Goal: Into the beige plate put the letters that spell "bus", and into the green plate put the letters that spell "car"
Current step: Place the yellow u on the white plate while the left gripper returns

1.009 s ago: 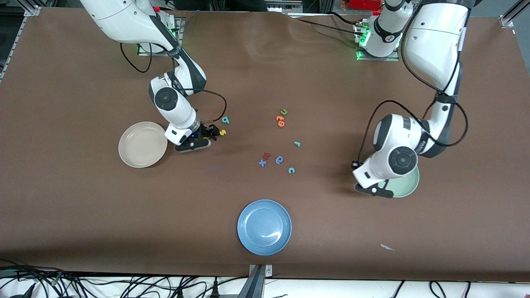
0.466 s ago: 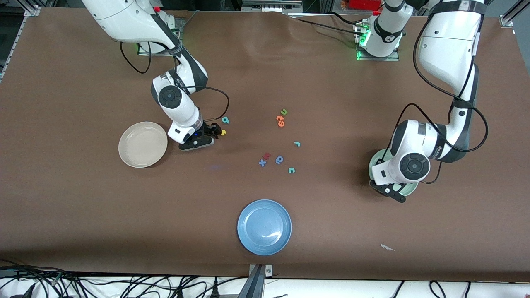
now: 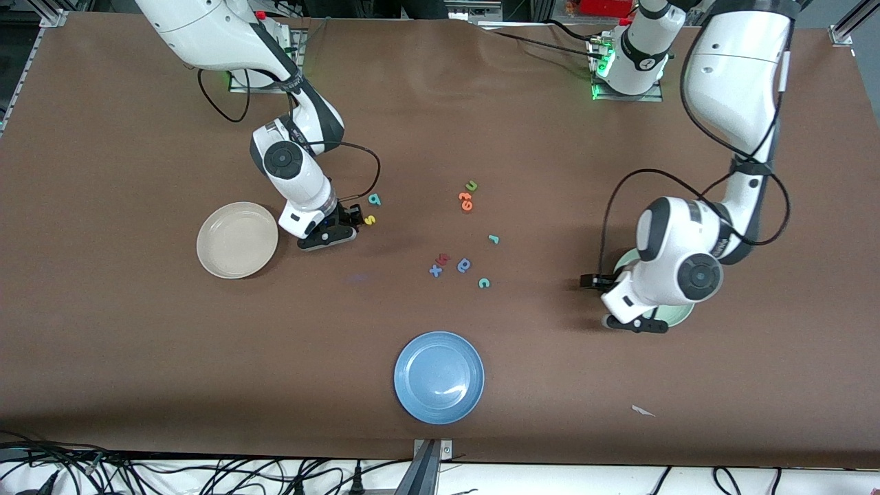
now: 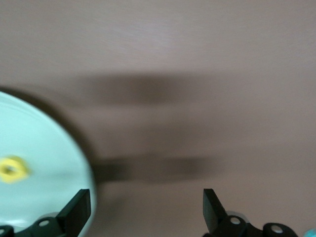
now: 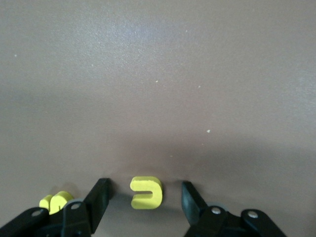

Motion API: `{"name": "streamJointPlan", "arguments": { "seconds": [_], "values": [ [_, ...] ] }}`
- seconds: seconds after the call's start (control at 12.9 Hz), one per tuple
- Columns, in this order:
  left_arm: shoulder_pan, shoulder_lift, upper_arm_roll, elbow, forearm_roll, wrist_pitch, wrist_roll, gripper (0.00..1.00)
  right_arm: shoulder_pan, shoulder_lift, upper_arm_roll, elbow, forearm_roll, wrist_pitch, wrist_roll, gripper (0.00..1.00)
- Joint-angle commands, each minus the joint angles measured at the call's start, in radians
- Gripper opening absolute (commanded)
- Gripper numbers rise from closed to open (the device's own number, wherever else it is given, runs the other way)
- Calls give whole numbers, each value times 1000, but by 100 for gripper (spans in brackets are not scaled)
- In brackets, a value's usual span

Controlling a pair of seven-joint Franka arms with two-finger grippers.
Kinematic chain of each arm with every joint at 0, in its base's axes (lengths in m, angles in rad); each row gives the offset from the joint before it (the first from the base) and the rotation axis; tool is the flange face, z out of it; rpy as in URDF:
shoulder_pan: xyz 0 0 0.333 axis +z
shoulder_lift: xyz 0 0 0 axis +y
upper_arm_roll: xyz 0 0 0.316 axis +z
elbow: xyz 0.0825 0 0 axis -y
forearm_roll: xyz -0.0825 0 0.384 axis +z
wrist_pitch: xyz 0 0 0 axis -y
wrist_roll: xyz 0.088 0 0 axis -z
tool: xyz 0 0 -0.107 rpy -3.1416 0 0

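Two end effectors, both open. The right end effector [image 5: 145,186] is down at the table [image 3: 137,344], fingers spread on either side of the yellow "u" [image 5: 146,192], gaps both sides, not gripping. The yellow "s" [image 3: 370,220] lies just beside that end effector, with the teal "b" [image 3: 375,199] near it. All three are farther from the front camera than the blue plate [image 3: 438,377], toward the right arm's end. The beige plate [image 3: 237,239] sits farther toward that end from the blue plate, with no letters in it.

The left end effector [image 4: 145,197] has its fingers wide apart, holding nothing, over bare table at the green plate's [image 4: 44,143] rim. The yellow "a" [image 4: 12,169] lies in the green plate, which is toward the left arm's end from the blue plate.

Teal "c" [image 3: 484,282] and teal "r" [image 3: 493,239] are on the table, straight up from the blue plate toward the bases, "c" closer to it. The dark blue round letter [image 3: 464,265], orange letters [image 3: 465,200] and green "u" [image 3: 471,185] share that cluster.
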Motion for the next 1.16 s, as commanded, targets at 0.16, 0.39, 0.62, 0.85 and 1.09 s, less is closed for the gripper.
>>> {"name": "streamJointPlan", "arguments": {
  "seconds": [0.16, 0.39, 0.62, 0.85, 1.09],
  "values": [
    [-199, -44, 12, -153, -28, 213, -422, 100, -5, -9, 6, -38, -55, 18, 18, 41],
    [-289, -56, 7, -237, -28, 319, -703, 100, -5, -15, 6, -38, -55, 15, 10, 13],
    [-296, -119, -26, -305, -28, 328, -846, 100, -16, -43, 4, -38, -55, -11, -2, 9],
    [-314, -110, -36, -306, -26, 377, -1001, 99, -66, -132, 5, -34, -57, -115, -77, 9],
    [-337, -88, -36, -314, -26, 431, -1105, 90, -175, -212, 6, -23, -55, -249, -262, 9]
  ]
}}
